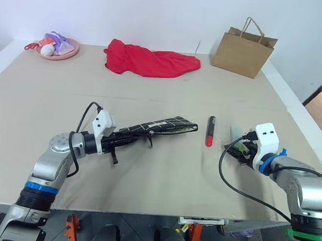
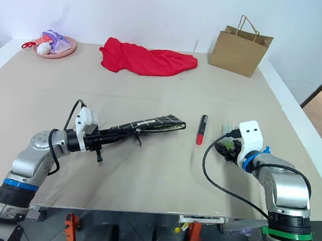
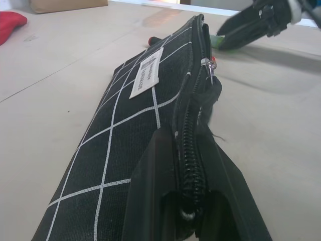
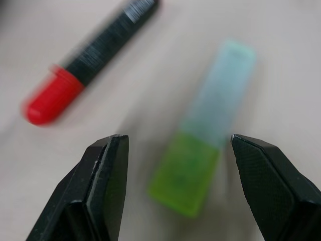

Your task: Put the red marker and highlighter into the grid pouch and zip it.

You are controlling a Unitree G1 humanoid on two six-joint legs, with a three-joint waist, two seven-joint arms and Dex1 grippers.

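Grid pouch: flat black fabric pouch with white grid lines point(image 1: 160, 125), lifted off the tan table point(image 1: 162, 171) at my end, far end pointing toward the marker, white label point(image 3: 146, 79) on its side
Left gripper: my left gripper point(image 3: 188, 198) is clamped tight on the zip edge of the pouch, fingers pinching the zipper track, so yeah, holding it edge-up
Zip: looks open along the far half of the top as far as I can see, silver slider point(image 3: 209, 67) about midway along
Red marker: slim black marker with a red end point(image 1: 210, 131) lying flat on the table just past the pouch's far end, not touching it
Highlighter: stubby highlighter, pale mint one end, bright green the other point(image 4: 208, 128), lying beside the marker, apart from it
Right gripper: my right gripper point(image 4: 175, 165) has its fingers spread wide, hovering right at the highlighter's green end, nothing gripped
Background stuff: red cloth point(image 1: 149, 60), brown paper bag point(image 1: 243, 49), pink plate point(image 1: 59, 48) at the far side
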